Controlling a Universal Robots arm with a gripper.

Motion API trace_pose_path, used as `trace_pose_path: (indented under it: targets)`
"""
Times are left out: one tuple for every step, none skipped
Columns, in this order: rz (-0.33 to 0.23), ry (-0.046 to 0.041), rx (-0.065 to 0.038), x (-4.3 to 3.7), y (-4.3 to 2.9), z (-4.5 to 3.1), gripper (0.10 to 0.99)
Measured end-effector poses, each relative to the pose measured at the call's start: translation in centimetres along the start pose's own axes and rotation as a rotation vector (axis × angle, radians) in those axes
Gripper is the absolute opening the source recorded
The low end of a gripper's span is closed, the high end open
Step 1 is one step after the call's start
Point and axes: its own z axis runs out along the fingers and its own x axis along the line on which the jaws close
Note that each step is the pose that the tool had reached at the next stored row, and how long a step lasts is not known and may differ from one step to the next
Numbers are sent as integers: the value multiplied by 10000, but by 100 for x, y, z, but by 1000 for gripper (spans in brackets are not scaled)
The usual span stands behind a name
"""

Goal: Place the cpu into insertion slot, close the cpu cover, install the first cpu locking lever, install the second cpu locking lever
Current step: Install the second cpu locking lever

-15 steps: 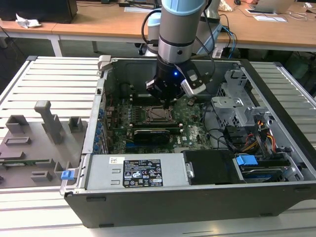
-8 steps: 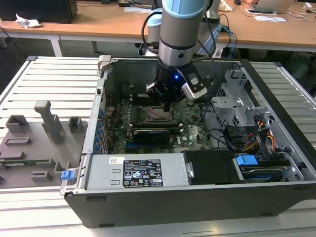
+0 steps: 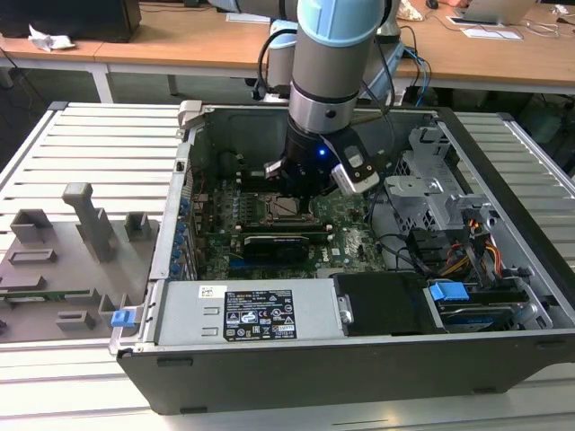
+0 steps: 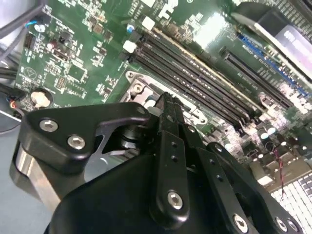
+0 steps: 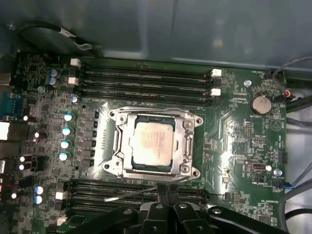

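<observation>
one cpu (image 5: 154,142) already sits in the socket at the centre of the first wrist view, with the cpu cover (image 5: 186,141) down around it as a frame. the gripper (image 5: 168,191) hangs just beside the socket's lower edge, its fingers (image 4: 167,109) pressed together on nothing. a thin locking lever (image 5: 130,194) sticks out loose near the tips; a push off its line could let it slip and scrape the green motherboard (image 5: 239,141).
</observation>
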Motion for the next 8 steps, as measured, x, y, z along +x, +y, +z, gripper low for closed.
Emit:
trace_pose_path:
  targets:
    - [-2,1,1,26,0,4,106]
    - [-2,1,0,53,0,8,106]
    - [-2,1,0,92,2,13,106]
    - [-1,1,0,128,3,17,106]
    - [-2,0,-1,195,6,25,106]
    - [-1,0,-1,233,7,30,106]
    - [-2,1,1,288,10,37,106]
    - [-2,1,0,324,12,43,106]
